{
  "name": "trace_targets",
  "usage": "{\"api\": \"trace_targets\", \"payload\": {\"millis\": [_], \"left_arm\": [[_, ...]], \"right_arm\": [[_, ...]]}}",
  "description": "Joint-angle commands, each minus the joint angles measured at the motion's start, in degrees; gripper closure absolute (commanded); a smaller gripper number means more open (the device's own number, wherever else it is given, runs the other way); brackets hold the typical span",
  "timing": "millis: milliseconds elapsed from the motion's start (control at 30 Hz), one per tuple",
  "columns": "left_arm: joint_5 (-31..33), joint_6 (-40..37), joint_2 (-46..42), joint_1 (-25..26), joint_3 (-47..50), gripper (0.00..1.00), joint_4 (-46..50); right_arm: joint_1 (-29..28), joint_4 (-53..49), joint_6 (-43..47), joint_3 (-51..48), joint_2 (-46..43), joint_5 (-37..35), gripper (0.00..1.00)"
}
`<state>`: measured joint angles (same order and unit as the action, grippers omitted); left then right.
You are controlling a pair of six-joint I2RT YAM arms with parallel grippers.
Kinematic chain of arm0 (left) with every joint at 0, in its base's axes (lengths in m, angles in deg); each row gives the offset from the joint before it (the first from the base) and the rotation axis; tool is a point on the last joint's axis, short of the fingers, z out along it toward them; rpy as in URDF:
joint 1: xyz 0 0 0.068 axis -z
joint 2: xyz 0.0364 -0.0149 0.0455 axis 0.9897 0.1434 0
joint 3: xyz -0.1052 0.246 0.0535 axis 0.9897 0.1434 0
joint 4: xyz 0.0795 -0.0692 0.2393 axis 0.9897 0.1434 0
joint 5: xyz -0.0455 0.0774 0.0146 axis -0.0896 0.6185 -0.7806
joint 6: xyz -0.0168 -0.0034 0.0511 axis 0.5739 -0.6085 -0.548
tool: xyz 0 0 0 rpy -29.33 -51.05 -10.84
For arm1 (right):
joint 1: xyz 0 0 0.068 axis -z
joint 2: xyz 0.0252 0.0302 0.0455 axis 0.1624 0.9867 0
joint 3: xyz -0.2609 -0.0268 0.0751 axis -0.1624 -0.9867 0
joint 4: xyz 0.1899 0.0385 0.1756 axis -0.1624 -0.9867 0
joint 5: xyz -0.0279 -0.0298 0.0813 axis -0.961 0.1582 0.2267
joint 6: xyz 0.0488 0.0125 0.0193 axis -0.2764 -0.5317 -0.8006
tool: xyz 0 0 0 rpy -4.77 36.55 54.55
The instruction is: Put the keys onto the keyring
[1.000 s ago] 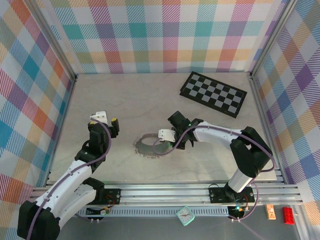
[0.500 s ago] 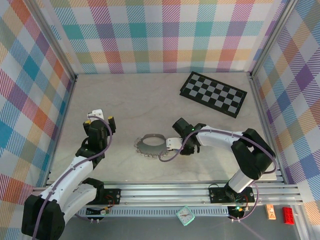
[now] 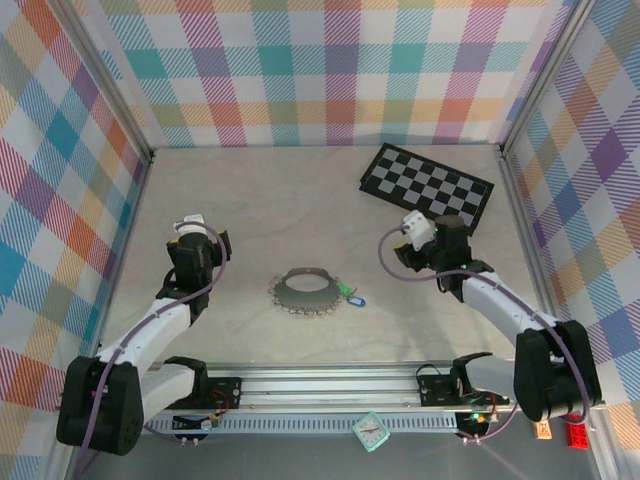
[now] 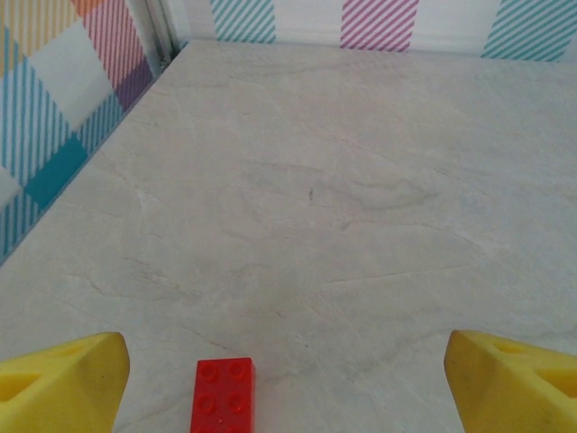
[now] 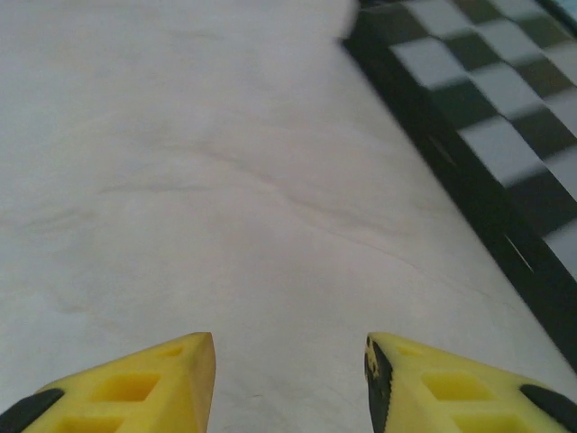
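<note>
- Closest to you, the aluminium rail (image 3: pixel 320 385) runs along the table's front edge and carries both arm bases.
- A little further in, the keyring (image 3: pixel 307 291) lies flat on the pale table (image 3: pixel 250 190), roughly midway between your two arms. Its near rim is fringed with small silvery loops (image 3: pixel 300 309).
- Two coloured keys (image 3: pixel 349 295), one green-headed and one blue-headed, lie right against the ring's right side. They are too small for you to tell whether they are threaded onto it.
- Your left gripper (image 4: pixel 287 370) hangs over bare table well to the left of the ring. Its yellow fingertips (image 4: pixel 63 383) are spread wide with nothing between them.
- A red brick (image 4: pixel 223 395) lies on the table just below that gripper, nearer its left fingertip.
- Your right gripper (image 5: pixel 290 370) is well to the right of the ring and further back. Its jaws are parted and empty above bare table.
- The chequered board (image 5: pixel 487 126) lies just beyond it to the right, in the table's back right area.
- Plaid walls (image 3: pixel 330 70) close off the far side.
</note>
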<state>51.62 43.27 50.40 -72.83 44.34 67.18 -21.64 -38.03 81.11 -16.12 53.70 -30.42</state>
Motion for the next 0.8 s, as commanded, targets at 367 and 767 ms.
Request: {"api": "trace_targets", "payload": {"millis": [367, 767], "left_arm": [[-6.63, -2.63, 17.21, -1.44, 5.88, 0.00, -31.99], [-11.76, -4.39, 28.26, -1.80, 3.44, 0.00, -36.50]], "right_arm": [[8.05, 50.34, -13.57, -15.30, 13.86, -1.43, 0.50], [12.85, 38.20, -19.91, -6.85, 17.75, 1.12, 0.34]]}}
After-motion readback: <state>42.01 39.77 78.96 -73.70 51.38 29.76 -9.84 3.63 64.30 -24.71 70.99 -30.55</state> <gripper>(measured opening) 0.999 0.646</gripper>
